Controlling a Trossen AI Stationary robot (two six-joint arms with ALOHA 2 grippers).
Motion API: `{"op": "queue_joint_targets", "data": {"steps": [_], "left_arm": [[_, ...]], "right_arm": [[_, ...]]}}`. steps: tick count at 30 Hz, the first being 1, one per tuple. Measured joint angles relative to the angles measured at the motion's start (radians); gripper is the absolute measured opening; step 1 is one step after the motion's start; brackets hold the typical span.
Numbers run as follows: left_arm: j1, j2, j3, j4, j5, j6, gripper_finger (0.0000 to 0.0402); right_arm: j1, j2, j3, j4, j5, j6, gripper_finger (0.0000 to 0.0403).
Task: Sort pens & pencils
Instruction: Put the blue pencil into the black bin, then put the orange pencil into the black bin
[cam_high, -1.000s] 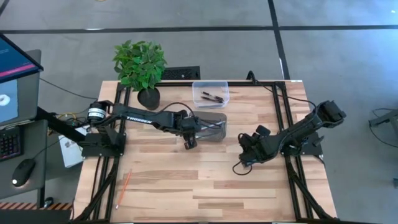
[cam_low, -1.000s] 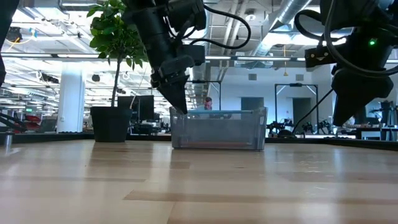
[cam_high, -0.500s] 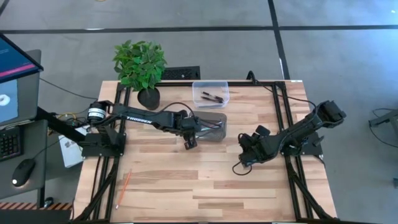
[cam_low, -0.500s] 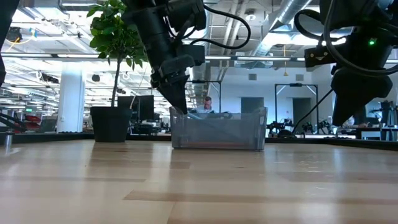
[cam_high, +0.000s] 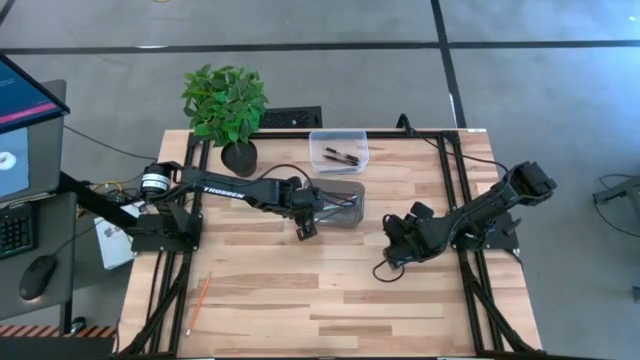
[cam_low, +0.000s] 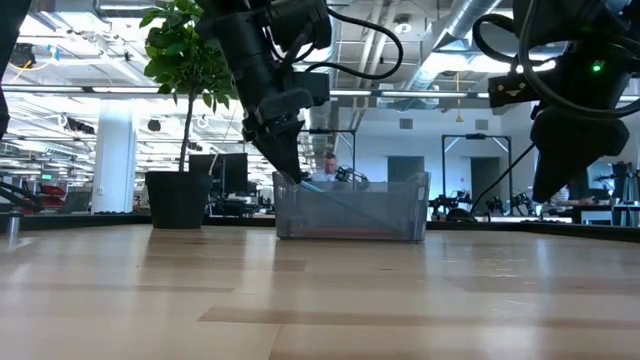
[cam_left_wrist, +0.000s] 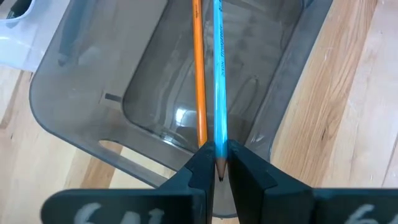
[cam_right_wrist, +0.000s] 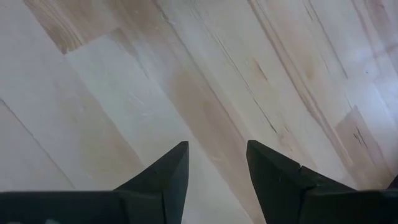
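My left gripper (cam_high: 312, 207) is at the left rim of a grey bin (cam_high: 345, 218) and is shut on a light blue pencil (cam_left_wrist: 217, 74) that reaches out over the bin. An orange pencil (cam_left_wrist: 199, 74) lies inside that bin, alongside the blue one. Behind it a clear bin (cam_high: 315, 140) holds dark pens (cam_high: 342, 155). Another orange pencil (cam_high: 200, 300) lies flat on the table near the front left. My right gripper (cam_high: 390, 257) hangs open over bare wood at the right, holding nothing. My left gripper pinches the blue pencil at its sharpened end (cam_left_wrist: 219, 152) between its two fingers. The fingers slant down from the table's left, and the pencil runs on ahead of them in line with them. Its far end leaves the wrist view, so where that end rests does not show.
A potted plant (cam_high: 225, 105) stands at the far left corner of the table. Black frame rails (cam_high: 455, 190) run along the table's left and right sides. Bare wood (cam_high: 330, 300) spreads across the front half.
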Motion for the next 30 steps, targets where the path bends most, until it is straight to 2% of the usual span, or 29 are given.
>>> {"op": "queue_joint_targets", "data": {"steps": [5,13,17,21,24,27,30], "left_arm": [[0.0,0.0,0.0,0.0,0.03,0.011,0.0038],[0.0,-0.003,0.0,-0.002,0.034,0.032,0.0114],[-0.018,-0.059,0.0,-0.07,0.032,0.053,0.0131],[-0.066,-0.163,0.0,-0.216,0.002,-0.079,0.0135],[-0.115,-0.243,0.0,-0.334,-0.013,-0.274,0.0135],[-0.174,-0.288,-0.007,-0.417,-0.032,-0.464,0.0135],[-0.248,-0.308,-0.035,-0.459,-0.048,-0.547,0.0135]], "right_arm": [[0.0,0.0,0.0,0.004,0.0,0.0,0.0186],[0.0,0.0,0.0,0.008,0.0,-0.001,0.0186],[0.0,0.0,0.0,0.016,0.001,-0.003,0.0186],[-0.001,0.0,0.0,0.036,0.004,-0.003,0.0186],[-0.001,0.0,0.0,0.057,0.014,-0.024,0.0186],[-0.006,0.0,0.0,0.101,0.033,-0.071,0.0186],[-0.017,0.0,0.0,0.146,0.037,-0.125,0.0186]]}}
